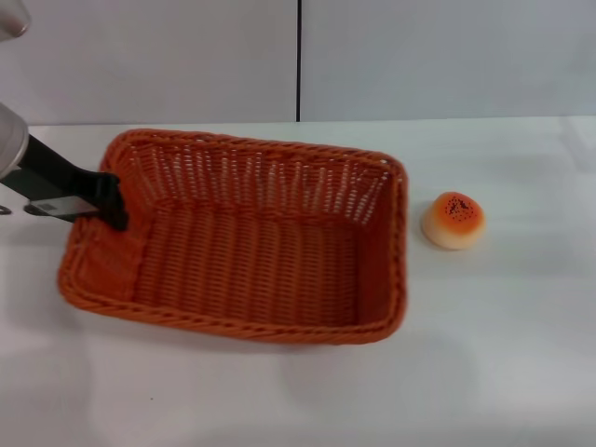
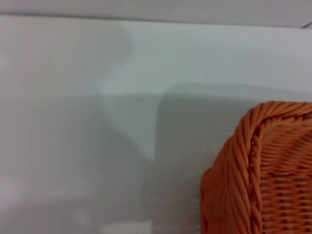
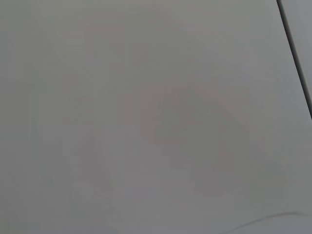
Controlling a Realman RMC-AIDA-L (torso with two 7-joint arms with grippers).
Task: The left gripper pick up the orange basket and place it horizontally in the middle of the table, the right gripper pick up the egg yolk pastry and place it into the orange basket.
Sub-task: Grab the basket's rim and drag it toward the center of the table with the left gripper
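Observation:
The orange basket (image 1: 244, 328) lies lengthwise on the white table (image 1: 484, 372), around the middle and a little to the left, with nothing inside it. My left gripper (image 1: 110, 209) reaches in from the left edge, and its black fingers (image 1: 104, 189) are clamped over the braided rim of the basket's left short side. One corner of the basket (image 2: 263, 161) shows in the left wrist view above bare tabletop. The egg yolk pastry (image 1: 453, 220) sits upright on the table just right of the basket, apart from it. My right gripper is out of view.
A pale wall with a dark vertical seam (image 1: 299, 56) runs behind the table. The right wrist view holds only a plain grey surface crossed by a dark line (image 3: 295, 53).

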